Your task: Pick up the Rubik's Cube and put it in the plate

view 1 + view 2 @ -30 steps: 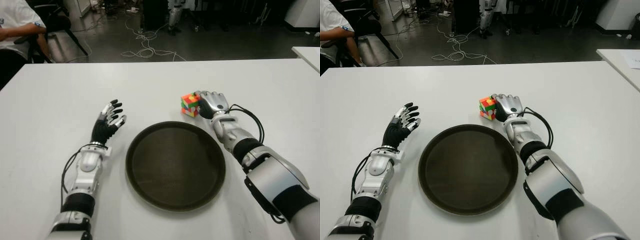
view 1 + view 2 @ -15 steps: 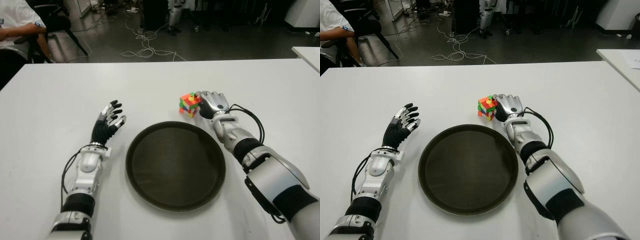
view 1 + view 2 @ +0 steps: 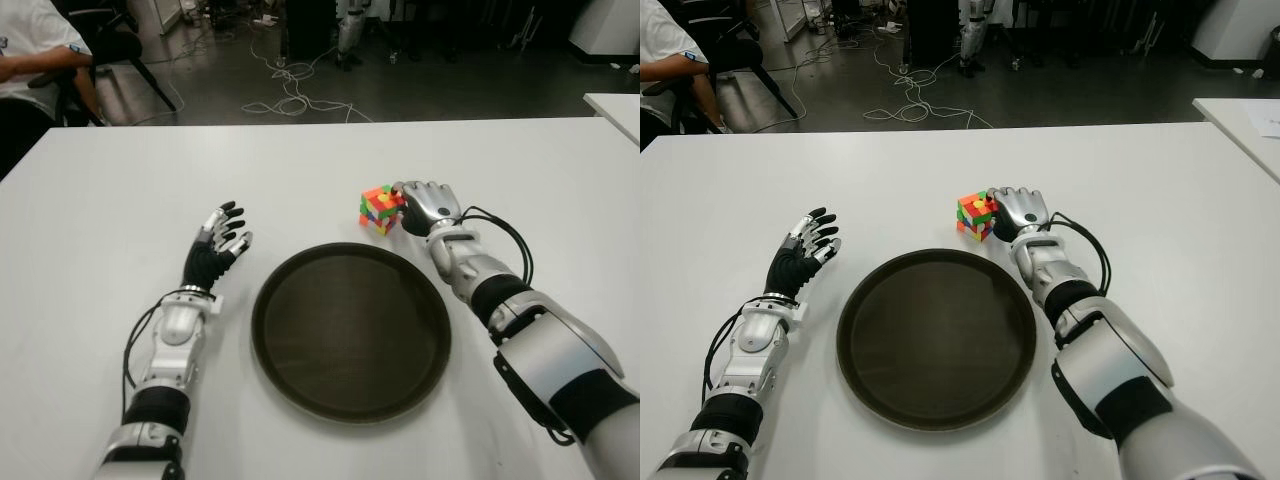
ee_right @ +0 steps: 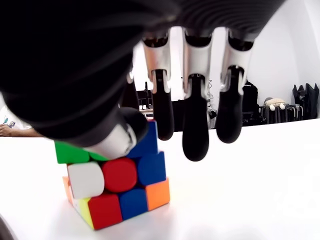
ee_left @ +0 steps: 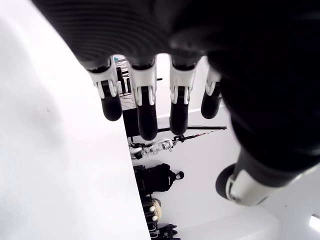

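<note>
White table (image 3: 120,180) – R hand (image 3: 428,205) touching Rubik's Cube (image 3: 377,208), not gripped.

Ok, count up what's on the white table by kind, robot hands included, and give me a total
Rubik's Cube: 1
Plate: 1
Robot hands: 2, the left hand open, the right hand at the cube
Total: 4

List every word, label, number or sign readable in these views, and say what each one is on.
None can be read. The Rubik's Cube beside the right hand shows only plain coloured stickers; the plate, table and left hand carry no visible markings.
</note>
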`<action>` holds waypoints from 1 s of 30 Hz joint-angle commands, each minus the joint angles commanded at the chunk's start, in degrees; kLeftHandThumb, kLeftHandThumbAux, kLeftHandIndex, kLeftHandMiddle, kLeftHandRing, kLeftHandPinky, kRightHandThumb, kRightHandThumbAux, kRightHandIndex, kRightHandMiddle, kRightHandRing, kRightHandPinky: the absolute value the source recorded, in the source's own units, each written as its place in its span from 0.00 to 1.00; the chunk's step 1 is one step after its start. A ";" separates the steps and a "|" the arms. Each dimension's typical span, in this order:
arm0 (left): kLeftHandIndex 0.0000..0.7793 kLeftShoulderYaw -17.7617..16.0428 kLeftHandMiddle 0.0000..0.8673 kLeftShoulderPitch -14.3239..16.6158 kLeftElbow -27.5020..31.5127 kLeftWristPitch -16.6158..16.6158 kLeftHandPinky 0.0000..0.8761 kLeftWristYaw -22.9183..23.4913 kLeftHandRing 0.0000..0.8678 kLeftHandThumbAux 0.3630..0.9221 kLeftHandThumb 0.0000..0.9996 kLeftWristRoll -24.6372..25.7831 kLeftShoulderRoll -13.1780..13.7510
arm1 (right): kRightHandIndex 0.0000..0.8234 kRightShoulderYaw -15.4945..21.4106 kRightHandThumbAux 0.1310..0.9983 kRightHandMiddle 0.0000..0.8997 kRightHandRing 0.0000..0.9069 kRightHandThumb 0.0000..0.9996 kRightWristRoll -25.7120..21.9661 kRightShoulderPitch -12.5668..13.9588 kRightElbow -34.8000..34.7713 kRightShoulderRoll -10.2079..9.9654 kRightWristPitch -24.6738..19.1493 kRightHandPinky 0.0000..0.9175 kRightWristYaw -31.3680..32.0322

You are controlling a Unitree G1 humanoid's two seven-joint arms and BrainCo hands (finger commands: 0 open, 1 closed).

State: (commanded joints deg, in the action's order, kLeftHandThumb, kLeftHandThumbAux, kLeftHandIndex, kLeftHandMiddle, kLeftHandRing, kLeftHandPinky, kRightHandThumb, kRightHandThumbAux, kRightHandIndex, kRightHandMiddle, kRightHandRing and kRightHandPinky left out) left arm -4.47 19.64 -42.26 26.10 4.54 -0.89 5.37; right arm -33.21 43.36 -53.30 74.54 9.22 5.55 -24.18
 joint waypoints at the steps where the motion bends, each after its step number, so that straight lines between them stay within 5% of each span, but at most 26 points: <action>1: 0.14 0.00 0.20 0.01 -0.01 0.05 0.13 0.01 0.18 0.53 0.06 0.02 -0.01 | 0.52 0.05 0.68 0.72 0.70 0.70 -0.07 0.00 -0.17 0.06 0.05 0.65 0.16; 30: 0.13 -0.01 0.20 -0.10 -0.43 0.56 0.13 -0.19 0.18 0.50 0.05 -0.05 0.55 | 0.51 0.85 0.68 0.63 0.61 0.68 -0.57 -0.75 -1.67 -0.26 -2.72 0.57 0.86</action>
State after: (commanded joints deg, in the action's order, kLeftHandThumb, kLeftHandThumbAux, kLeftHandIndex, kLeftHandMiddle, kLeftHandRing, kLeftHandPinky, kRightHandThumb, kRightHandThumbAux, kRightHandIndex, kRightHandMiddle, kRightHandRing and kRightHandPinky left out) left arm -4.48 19.54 -42.69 26.65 4.35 -0.95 5.92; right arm -32.37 42.80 -54.05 72.87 8.95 2.84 -23.32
